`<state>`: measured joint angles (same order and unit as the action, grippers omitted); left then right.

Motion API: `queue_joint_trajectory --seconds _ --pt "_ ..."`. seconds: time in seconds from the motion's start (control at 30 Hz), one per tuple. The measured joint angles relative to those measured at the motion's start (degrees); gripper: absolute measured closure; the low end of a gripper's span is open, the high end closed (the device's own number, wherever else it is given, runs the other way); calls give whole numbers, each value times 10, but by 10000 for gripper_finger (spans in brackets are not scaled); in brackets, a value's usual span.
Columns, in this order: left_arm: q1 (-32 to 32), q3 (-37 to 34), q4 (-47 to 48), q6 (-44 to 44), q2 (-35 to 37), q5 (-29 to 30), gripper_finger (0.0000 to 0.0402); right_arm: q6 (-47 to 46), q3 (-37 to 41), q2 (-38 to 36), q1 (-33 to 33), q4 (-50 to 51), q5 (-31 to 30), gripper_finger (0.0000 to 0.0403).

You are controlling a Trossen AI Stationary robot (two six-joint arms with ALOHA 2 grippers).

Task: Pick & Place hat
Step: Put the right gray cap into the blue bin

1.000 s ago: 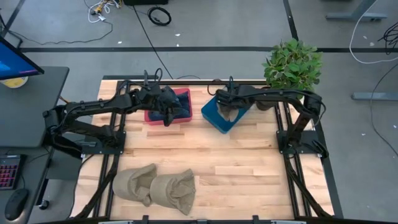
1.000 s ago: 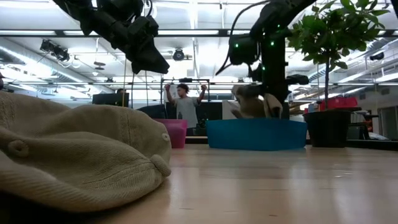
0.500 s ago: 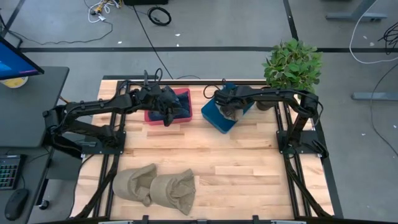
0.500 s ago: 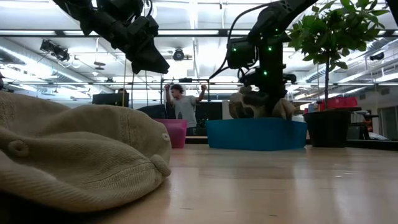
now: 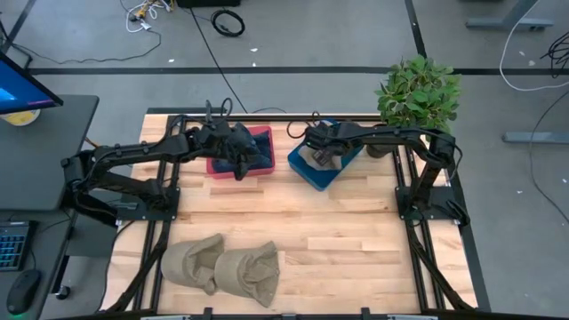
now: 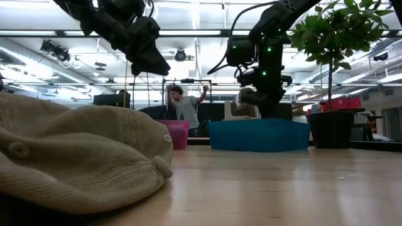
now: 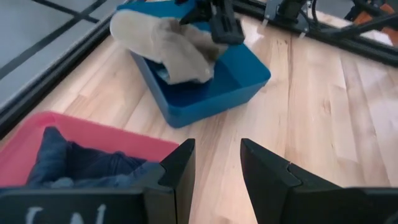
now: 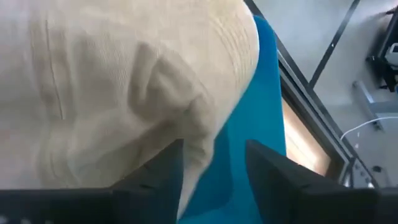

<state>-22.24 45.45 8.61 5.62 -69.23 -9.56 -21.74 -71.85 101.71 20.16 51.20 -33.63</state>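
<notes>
A beige hat [image 7: 168, 46] lies crumpled in the blue bin [image 7: 211, 93], one side draped over the bin's rim. My right gripper [image 7: 224, 28] hovers just above it with its fingers open; in its own wrist view the hat [image 8: 112, 81] fills the left and middle of the picture beyond the gripper [image 8: 214, 168]. My left gripper [image 7: 217, 171] stands open and holds nothing above the red bin [image 5: 264, 133], which holds a dark blue cloth [image 7: 81, 165]. Two more beige hats [image 5: 191, 262] [image 5: 249, 271] rest side by side on the table near its front left. My right gripper is open directly above the hat in the blue bin, fingers pointing down. I cannot tell whether its fingertips touch the cloth.
A potted plant [image 5: 418, 89] stands at the table's far right corner, beside the blue bin [image 5: 307, 173]. Bare wood lies across the table's middle and right. In the low view a person [image 6: 185, 110] stands in the room behind the table.
The beige hat hung from my right gripper above the blue bin a second ago; it has come down and now lies in the bin, let go. My right gripper has shifted slightly toward the table's left over the bin.
</notes>
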Motion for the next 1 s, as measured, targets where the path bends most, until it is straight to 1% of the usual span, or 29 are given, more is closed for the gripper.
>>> queue_joint_trajectory --seconds 0.17,0.23,0.3,0.37,0.43,0.5,0.53,0.57,0.63,0.73,0.83,1.0 --pt "0 0 21 1 0 0 271 11 -15 -17 -21 35 0 214" --pt "0 0 22 2 0 0 271 31 -17 -24 -27 15 -3 216" --pt "0 0 22 2 0 0 271 48 -17 -24 -30 -39 -15 222" --pt "0 0 21 2 0 0 271 94 -14 -20 -29 -99 -11 236" --pt "0 0 21 2 0 0 271 151 -6 -11 -25 -154 18 253" --pt "3 0 22 2 0 0 271 195 -2 -4 -21 -168 53 268" --pt "3 0 23 2 0 0 271 211 -2 -1 -21 -168 57 273" --pt "5 0 24 2 0 0 271 225 -2 0 -20 -167 53 276" --pt "9 0 25 1 0 0 271 248 -2 0 -21 -151 26 278" --pt "17 0 26 -3 0 0 271 271 -2 0 -18 -138 -8 266" --pt "24 0 26 -3 0 0 271 268 -2 0 -5 -115 9 239" --pt "36 0 28 -3 0 0 271 272 20 3 23 -137 15 185"
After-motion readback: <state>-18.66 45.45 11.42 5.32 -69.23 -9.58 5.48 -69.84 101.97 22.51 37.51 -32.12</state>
